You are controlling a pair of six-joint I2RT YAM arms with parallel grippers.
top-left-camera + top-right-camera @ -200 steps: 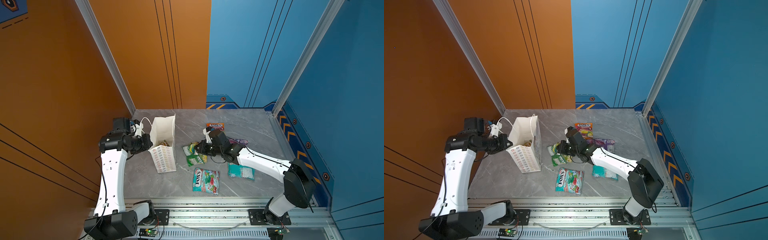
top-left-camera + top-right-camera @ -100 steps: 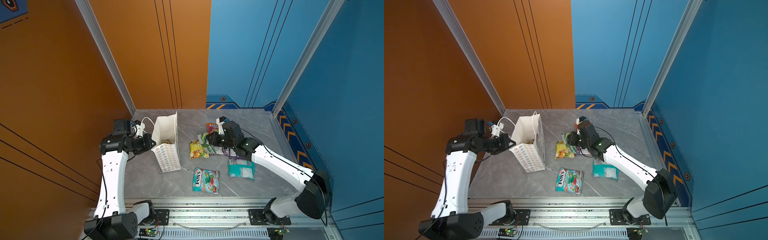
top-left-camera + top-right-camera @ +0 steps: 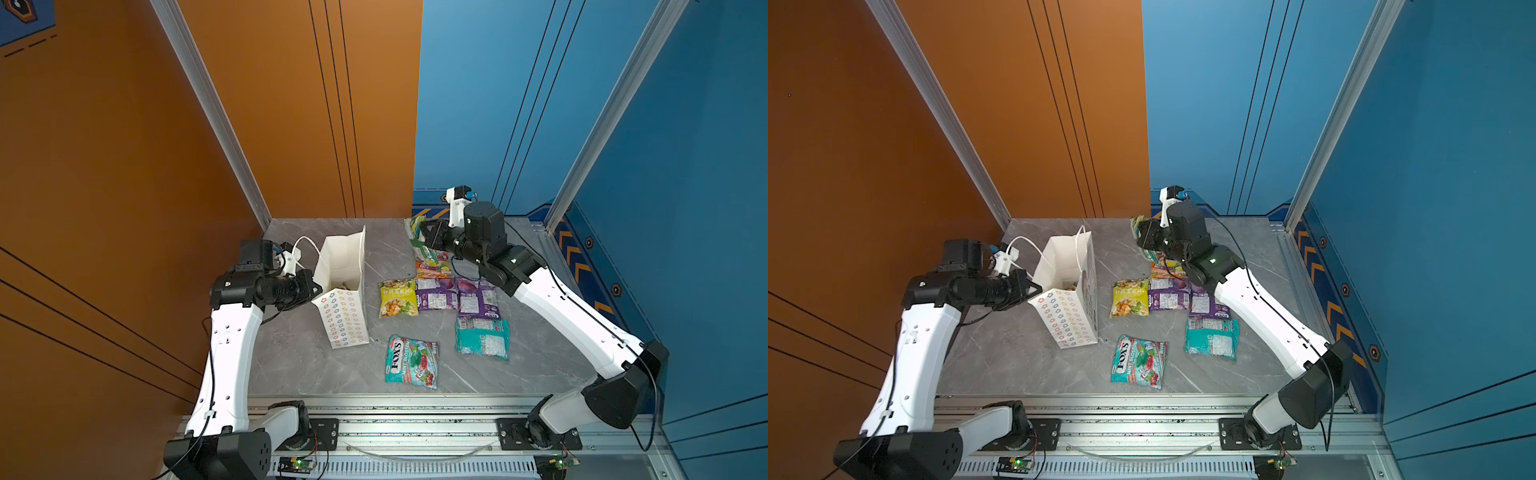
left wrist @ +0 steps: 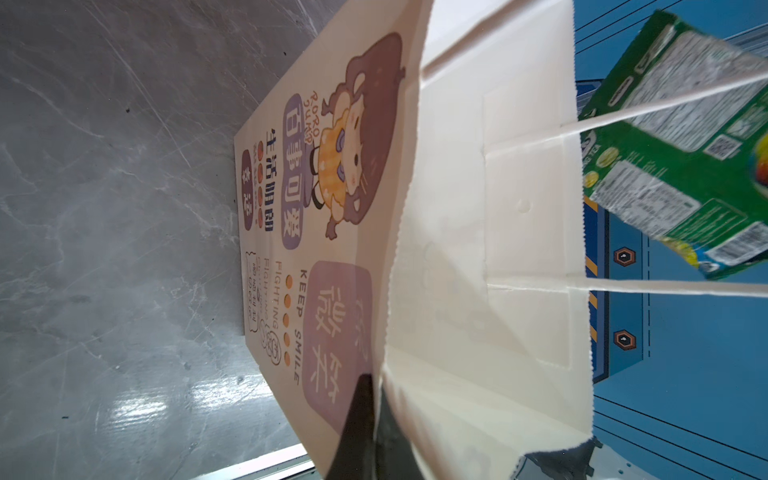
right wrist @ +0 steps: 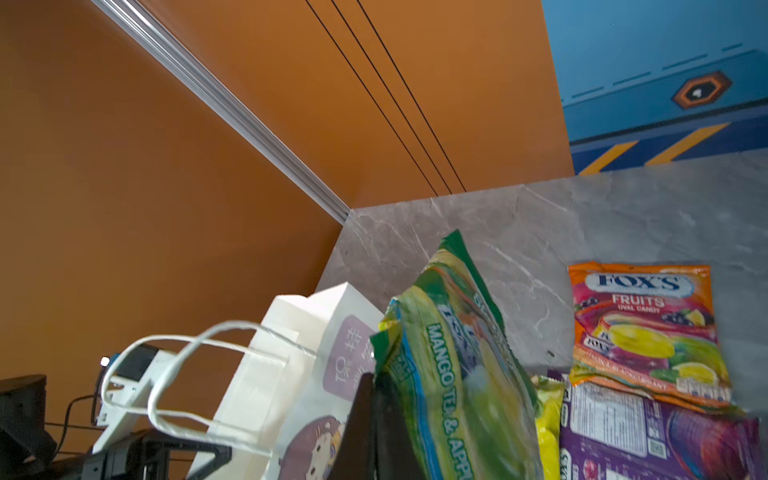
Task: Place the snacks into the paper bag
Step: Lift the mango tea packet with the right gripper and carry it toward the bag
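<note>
Right jaws pinch green mango-apple candy packet (image 3: 417,237) by edge; floppy, may snag cord handle (image 3: 1077,251). Left jaws clamp paper bag (image 3: 345,291) rim; bag tilts, could tip.

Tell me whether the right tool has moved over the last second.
Yes. The right tool, shut on the green packet, has risen from beside the purple packets and gone toward the back wall, away from the teal packet.

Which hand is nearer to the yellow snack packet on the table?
Right. The right hand, holding a green packet, is raised behind the yellow packet. The left hand grips the paper bag, which stands between them.
</note>
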